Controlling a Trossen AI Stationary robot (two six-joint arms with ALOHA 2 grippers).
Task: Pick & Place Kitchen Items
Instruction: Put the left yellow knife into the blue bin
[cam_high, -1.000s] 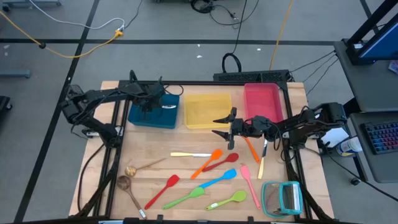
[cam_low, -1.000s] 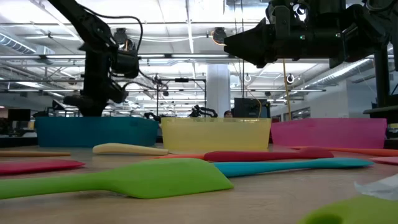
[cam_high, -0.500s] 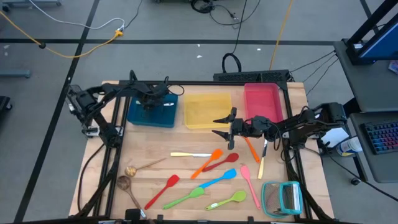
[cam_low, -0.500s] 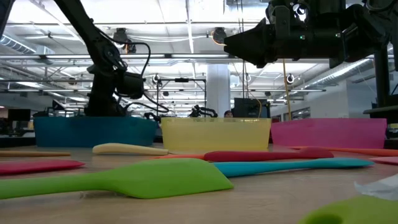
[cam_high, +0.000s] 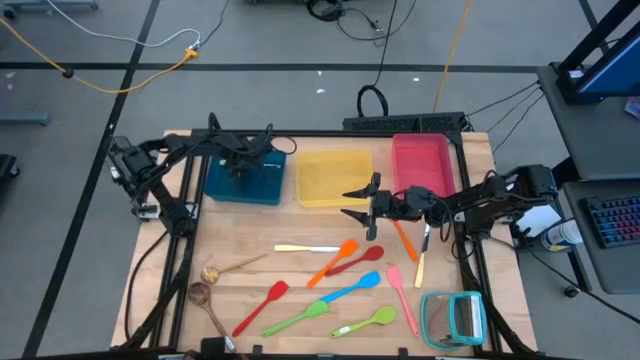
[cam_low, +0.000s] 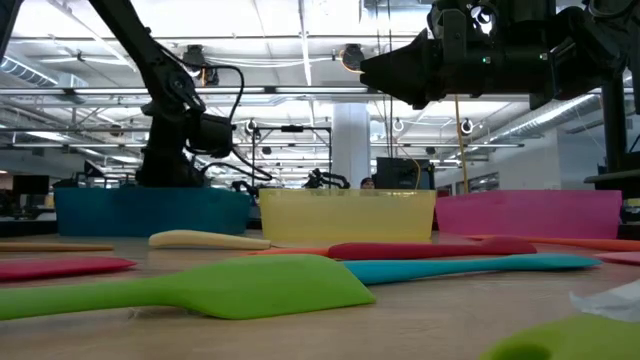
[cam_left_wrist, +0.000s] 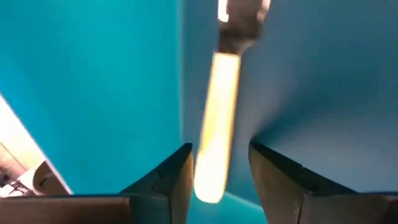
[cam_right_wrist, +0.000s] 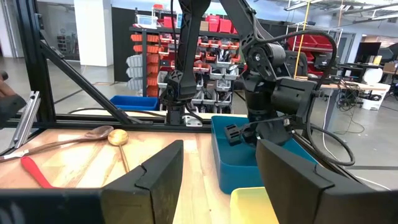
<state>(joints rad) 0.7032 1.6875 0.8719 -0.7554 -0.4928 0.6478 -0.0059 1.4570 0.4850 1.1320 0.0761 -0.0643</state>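
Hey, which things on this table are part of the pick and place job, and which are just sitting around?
Part of the job:
- pale-handled utensil in the blue tray, at the left gripper
- silicone spatulas
- wooden spoons
- pale-handled cutlery

Just lying about:
- yellow tray
- pink tray
- teal-framed rack
- right gripper, waiting open

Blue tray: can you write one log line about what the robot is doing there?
left claw: open over blue tray | pale-handled utensil: between its fingers, inside tray | right claw: open, waiting by yellow tray
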